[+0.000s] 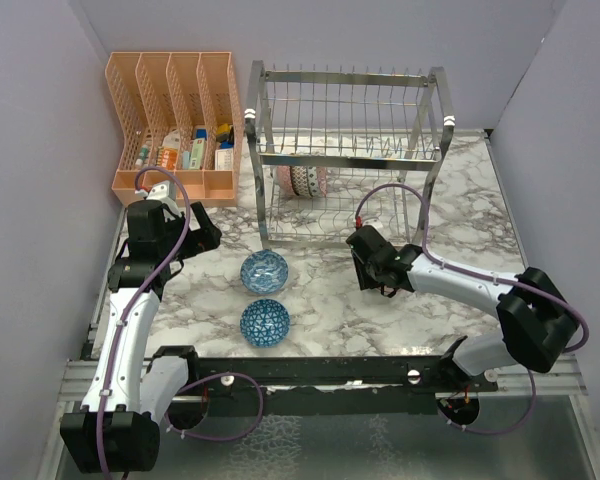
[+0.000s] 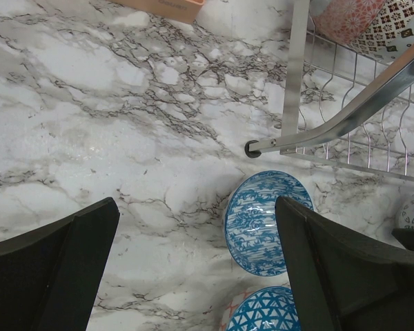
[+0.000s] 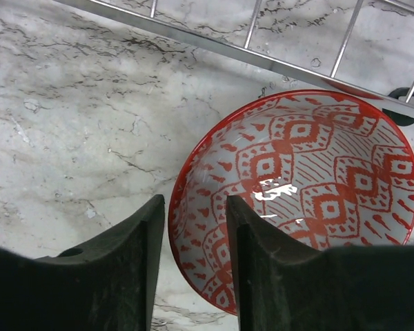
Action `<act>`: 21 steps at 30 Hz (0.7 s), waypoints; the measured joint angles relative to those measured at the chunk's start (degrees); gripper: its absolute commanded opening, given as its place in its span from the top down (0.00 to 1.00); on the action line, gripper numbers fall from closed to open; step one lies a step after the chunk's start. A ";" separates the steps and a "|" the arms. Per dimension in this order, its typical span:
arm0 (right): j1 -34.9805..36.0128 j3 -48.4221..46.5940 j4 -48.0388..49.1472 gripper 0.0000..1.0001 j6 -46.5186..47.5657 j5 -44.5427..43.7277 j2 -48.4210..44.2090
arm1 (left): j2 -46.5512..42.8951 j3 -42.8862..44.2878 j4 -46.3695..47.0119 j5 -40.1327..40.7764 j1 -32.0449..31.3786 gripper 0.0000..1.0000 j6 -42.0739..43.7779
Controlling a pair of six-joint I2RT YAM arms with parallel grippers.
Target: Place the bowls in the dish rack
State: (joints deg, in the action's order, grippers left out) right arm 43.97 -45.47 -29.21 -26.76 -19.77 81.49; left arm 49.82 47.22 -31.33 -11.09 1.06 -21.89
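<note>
Two blue bowls lie on the marble table, one with a striped floral inside (image 1: 264, 270) (image 2: 265, 221), the other with a triangle pattern (image 1: 265, 322) (image 2: 265, 314). A red-patterned bowl (image 3: 310, 186) lies by the dish rack's (image 1: 345, 150) bottom wire (image 3: 262, 58). My right gripper (image 3: 194, 203) (image 1: 365, 262) is closing and straddles its left rim, one finger inside and one outside. In the top view the gripper hides this bowl. A pink and dark-and-white bowl (image 2: 393, 27) stands in the rack's lower tier. My left gripper (image 2: 196, 203) (image 1: 205, 235) hangs open and empty, left of the blue bowls.
An orange mesh organizer (image 1: 175, 120) with small items stands at the back left, beside the rack. The rack's front leg and foot (image 2: 252, 148) stand just beyond the striped blue bowl. Grey walls close in both sides.
</note>
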 measured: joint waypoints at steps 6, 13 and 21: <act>0.66 0.00 -0.94 0.87 -1.95 -2.29 1.64 | 0.00 -0.15 0.00 0.00 0.00 0.01 0.00; 2.34 -1.42 -2.32 0.99 -2.12 -6.36 1.86 | 0.00 -0.15 -0.02 0.00 0.00 0.01 0.00; 5.99 -2.25 1.20 0.99 -1.46 9.68 -4.09 | 0.00 -0.15 -0.02 0.00 0.00 0.01 0.00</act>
State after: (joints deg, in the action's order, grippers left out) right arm 49.95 -47.72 -28.01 -28.23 -10.09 77.41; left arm 49.82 47.07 -31.35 -11.09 1.06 -21.89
